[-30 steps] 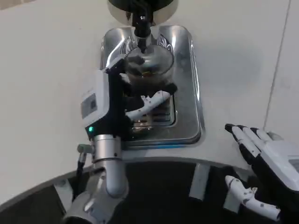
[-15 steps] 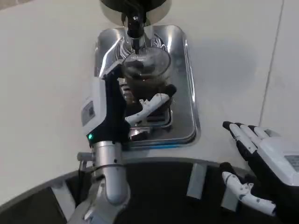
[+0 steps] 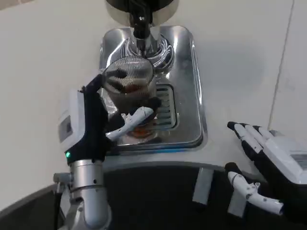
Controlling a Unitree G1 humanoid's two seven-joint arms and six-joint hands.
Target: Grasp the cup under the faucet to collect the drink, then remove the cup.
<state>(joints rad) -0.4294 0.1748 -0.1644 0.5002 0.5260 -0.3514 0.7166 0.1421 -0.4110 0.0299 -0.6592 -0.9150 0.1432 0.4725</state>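
Note:
A clear cup [image 3: 128,84] holding some dark drink is gripped by my left hand [image 3: 93,122], whose fingers wrap around its lower side. The cup sits above the steel drip tray [image 3: 189,91], to the near left of the black faucet [image 3: 140,26], no longer beneath the spout. My right hand [image 3: 268,165] hovers above the near right of the table, fingers spread and holding nothing.
The dispenser's round base [image 3: 141,5] stands at the back edge of the tray. A slotted grate [image 3: 165,108] lies in the tray's middle. The table's dark curved front edge [image 3: 168,191] runs below the tray. White tabletop spreads on both sides.
My left hand has drawn the cup away from under the faucet, toward me and to the left. The right hand has barely moved.

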